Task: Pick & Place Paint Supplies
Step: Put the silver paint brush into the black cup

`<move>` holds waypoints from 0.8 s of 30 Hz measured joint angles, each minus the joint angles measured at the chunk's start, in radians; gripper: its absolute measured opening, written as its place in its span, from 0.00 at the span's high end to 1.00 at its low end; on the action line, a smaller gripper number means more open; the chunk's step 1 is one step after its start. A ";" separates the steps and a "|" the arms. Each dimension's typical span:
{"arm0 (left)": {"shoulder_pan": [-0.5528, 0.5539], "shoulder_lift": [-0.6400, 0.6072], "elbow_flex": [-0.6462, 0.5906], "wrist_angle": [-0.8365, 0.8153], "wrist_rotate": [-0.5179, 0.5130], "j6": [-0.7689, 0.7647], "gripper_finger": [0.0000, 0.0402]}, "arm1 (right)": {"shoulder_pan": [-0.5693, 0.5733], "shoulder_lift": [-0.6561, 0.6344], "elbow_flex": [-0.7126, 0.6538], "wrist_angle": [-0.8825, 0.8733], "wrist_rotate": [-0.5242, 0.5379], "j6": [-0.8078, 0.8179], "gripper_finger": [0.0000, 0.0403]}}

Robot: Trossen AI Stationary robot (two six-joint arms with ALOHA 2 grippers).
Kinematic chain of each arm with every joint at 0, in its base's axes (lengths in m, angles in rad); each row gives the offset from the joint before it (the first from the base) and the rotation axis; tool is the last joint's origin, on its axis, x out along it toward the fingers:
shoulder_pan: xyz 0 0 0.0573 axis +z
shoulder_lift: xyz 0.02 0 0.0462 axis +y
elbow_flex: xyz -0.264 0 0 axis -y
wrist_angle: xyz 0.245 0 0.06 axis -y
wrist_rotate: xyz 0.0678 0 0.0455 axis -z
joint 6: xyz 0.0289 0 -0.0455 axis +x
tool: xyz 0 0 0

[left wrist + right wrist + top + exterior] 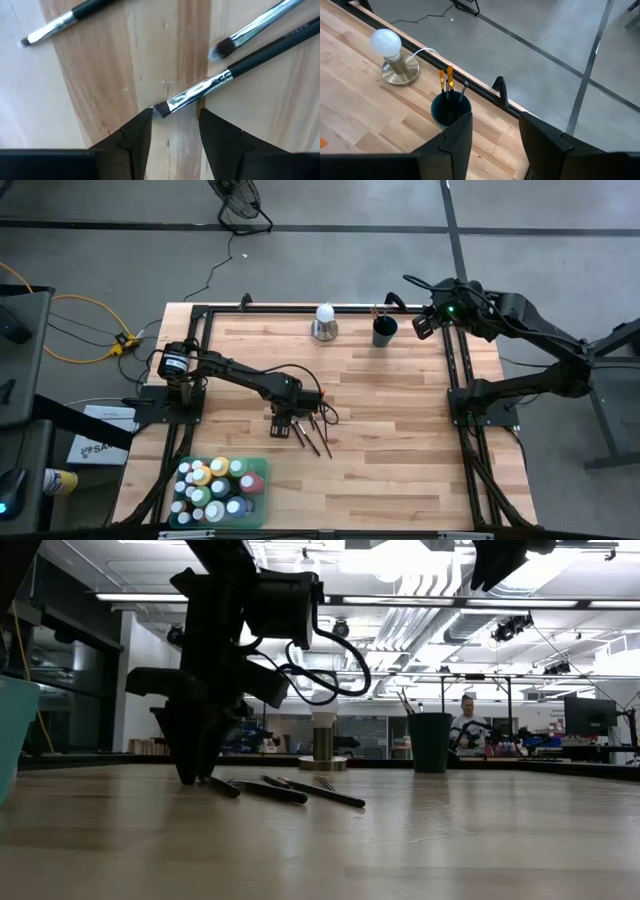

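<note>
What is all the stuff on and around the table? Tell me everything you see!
Brushes: three on the table in the left wrist view, dark handles, mid-table by the left gripper.
Paint bottles: many, mixed colours, in the bin.
Bin: one, teal-green, near-left edge.
Cup: one, dark green, far edge, a few brushes inside.
White ball on metal base: one, far edge, beside the cup.
Table: one, pale wood.
Fan: one, dark, on the floor beyond.
Person: one, seated far behind.
Left gripper: fingers open, down over a brush tip.
Right gripper: fingers open, raised near the cup.
</note>
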 joint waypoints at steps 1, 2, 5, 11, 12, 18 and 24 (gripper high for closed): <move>0.000 -0.001 0.000 -0.003 -0.003 -0.007 0.61 | 0.000 0.000 0.000 0.000 0.000 0.000 0.61; 0.000 -0.003 -0.001 -0.004 -0.003 -0.009 0.61 | 0.000 0.000 0.000 0.000 0.000 0.000 0.61; 0.000 -0.003 0.006 -0.008 -0.008 -0.010 0.61 | 0.000 0.000 0.000 0.000 0.000 0.000 0.61; 0.001 0.000 0.040 -0.063 -0.040 0.051 0.61 | 0.000 0.000 0.000 0.000 0.000 0.000 0.61; 0.002 0.000 0.045 -0.069 -0.041 0.057 0.61 | 0.000 0.000 0.000 0.000 0.000 0.000 0.61; 0.002 0.000 0.048 -0.075 -0.047 0.169 0.61 | 0.000 0.000 0.000 0.000 0.000 0.000 0.61; 0.002 0.000 0.049 -0.018 -0.037 0.409 0.61 | 0.000 0.000 0.000 0.001 0.000 0.000 0.61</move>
